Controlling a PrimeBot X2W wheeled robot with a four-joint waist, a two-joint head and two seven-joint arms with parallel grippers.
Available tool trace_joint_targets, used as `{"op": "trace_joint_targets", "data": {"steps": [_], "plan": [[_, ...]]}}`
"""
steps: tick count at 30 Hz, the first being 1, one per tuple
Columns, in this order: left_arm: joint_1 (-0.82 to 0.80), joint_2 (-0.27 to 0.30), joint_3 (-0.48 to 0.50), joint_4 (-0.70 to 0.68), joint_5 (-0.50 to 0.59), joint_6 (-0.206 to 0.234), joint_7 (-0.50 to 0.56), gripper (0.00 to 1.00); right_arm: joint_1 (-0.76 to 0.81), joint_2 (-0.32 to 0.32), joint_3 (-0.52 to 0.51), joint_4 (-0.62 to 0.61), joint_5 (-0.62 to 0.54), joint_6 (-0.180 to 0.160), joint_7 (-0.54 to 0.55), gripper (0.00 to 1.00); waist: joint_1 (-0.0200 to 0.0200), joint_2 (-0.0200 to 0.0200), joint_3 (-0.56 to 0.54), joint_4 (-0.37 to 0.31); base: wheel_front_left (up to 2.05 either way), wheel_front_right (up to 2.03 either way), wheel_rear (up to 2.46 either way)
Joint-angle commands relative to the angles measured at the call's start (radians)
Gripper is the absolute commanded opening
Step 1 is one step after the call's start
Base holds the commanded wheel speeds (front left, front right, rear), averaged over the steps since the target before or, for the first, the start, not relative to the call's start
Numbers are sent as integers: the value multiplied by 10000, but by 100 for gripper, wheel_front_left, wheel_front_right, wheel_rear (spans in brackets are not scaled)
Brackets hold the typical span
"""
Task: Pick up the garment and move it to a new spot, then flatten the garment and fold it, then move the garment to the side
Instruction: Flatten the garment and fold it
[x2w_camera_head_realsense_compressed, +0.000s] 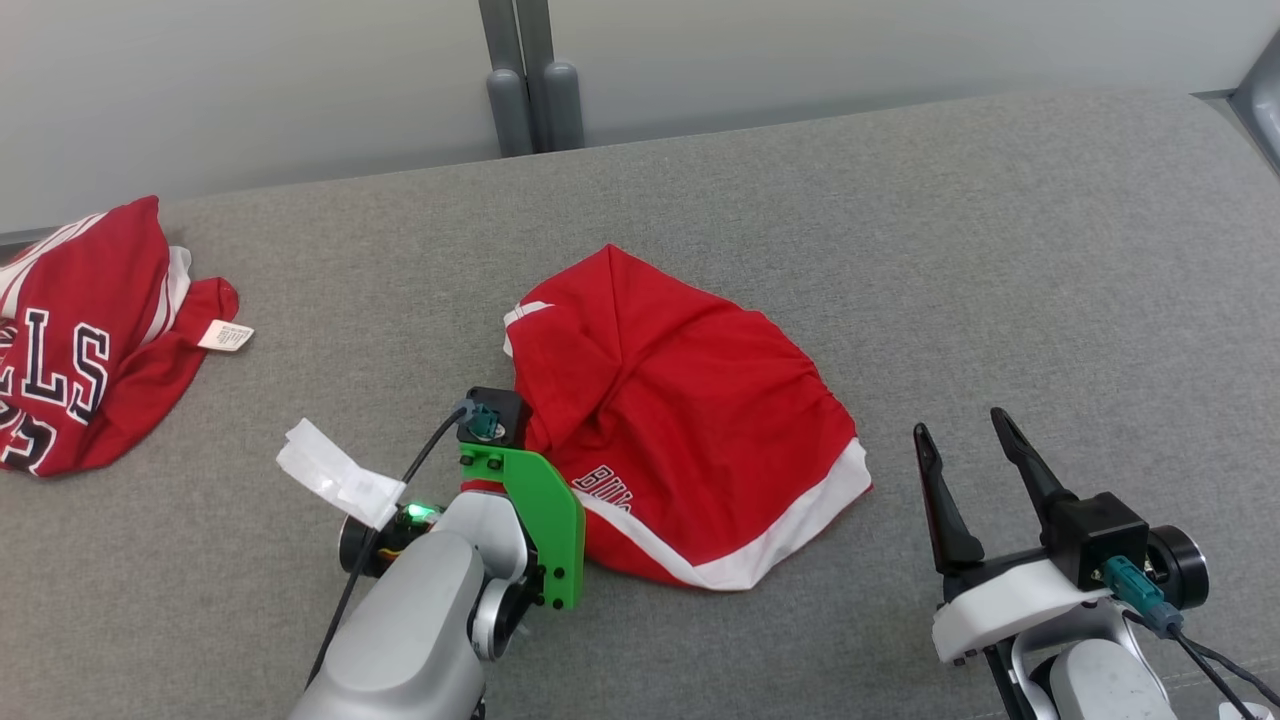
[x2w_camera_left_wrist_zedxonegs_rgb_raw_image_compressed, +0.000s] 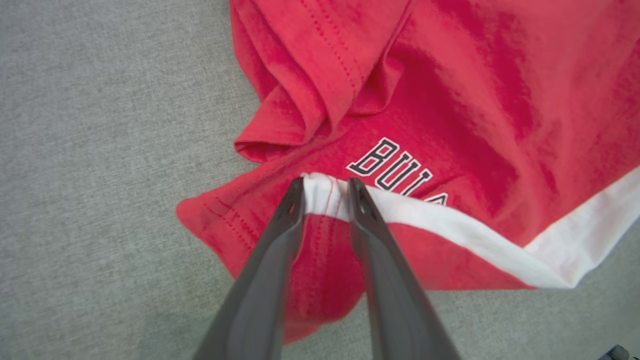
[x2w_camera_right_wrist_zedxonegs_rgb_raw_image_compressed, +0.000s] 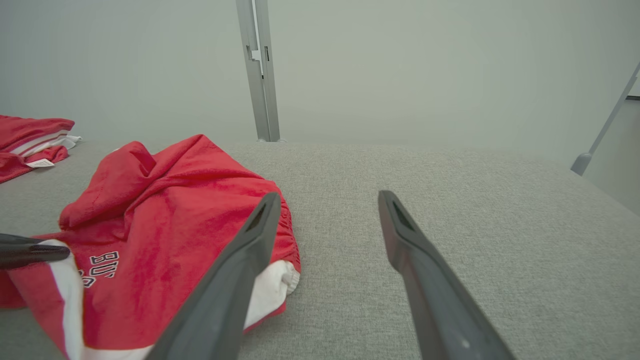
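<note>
The jaws of the left gripper (x2w_camera_left_wrist_zedxonegs_rgb_raw_image_compressed: 325, 196) are pinching a small fold of the white stripe (x2w_camera_left_wrist_zedxonegs_rgb_raw_image_compressed: 475, 235) on the red garment (x2w_camera_left_wrist_zedxonegs_rgb_raw_image_compressed: 450, 100) (just below its black letters (x2w_camera_left_wrist_zedxonegs_rgb_raw_image_compressed: 395, 167)). The garment lies crumpled in the middle of the grey surface (x2w_camera_head_realsense_compressed: 1000, 250). The right gripper (x2w_camera_head_realsense_compressed: 960, 425) has its jaws spread wide, just beside the garment's right edge. A second red garment (x2w_camera_head_realsense_compressed: 80, 340) lies well apart, at the left.

Before me, a grey surface (x2w_camera_head_realsense_compressed: 1000, 250) is carrying the red garment (x2w_camera_head_realsense_compressed: 700, 400), a second jersey (x2w_camera_head_realsense_compressed: 90, 330) lying well apart.
</note>
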Motion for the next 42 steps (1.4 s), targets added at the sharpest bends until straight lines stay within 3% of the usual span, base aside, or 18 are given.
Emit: {"op": "trace_joint_targets", "data": {"steps": [1,2,3,9,14,24,34,42], "plan": [[-162,49,-19,46,11,55,-43,35,-90,-5,17,3,-51,1,-34,100,0,0,-2,-5,0,0,0],[-156,47,-34,47,-6,6,-84,21,-92,-5,25,4,-48,1,-34,100,0,0,-6,-6,0,0,0],[-149,47,-34,46,-29,-25,-121,0,-90,-5,30,1,-45,1,-34,100,0,0,-9,-6,0,0,0],[111,53,13,-142,-205,-140,-614,0,11,-5,-66,-50,-50,1,-34,100,0,0,-31,101,0,0,0],[681,269,345,-862,-363,-172,-1707,0,102,-10,-419,11,-171,1,-34,100,0,0,-30,346,0,0,0],[2683,824,949,-2939,-788,303,-3028,0,224,-111,-1238,906,-566,1,-34,100,0,0,32,992,0,0,0],[3755,937,1447,-3889,-1184,870,-3347,0,-672,-170,-696,2959,-218,1,-34,100,0,0,161,1292,0,0,0],[3845,1030,1489,-3983,-1243,961,-3345,0,-1331,-188,243,3960,187,1,-34,100,0,0,287,1462,0,0,0]]}}
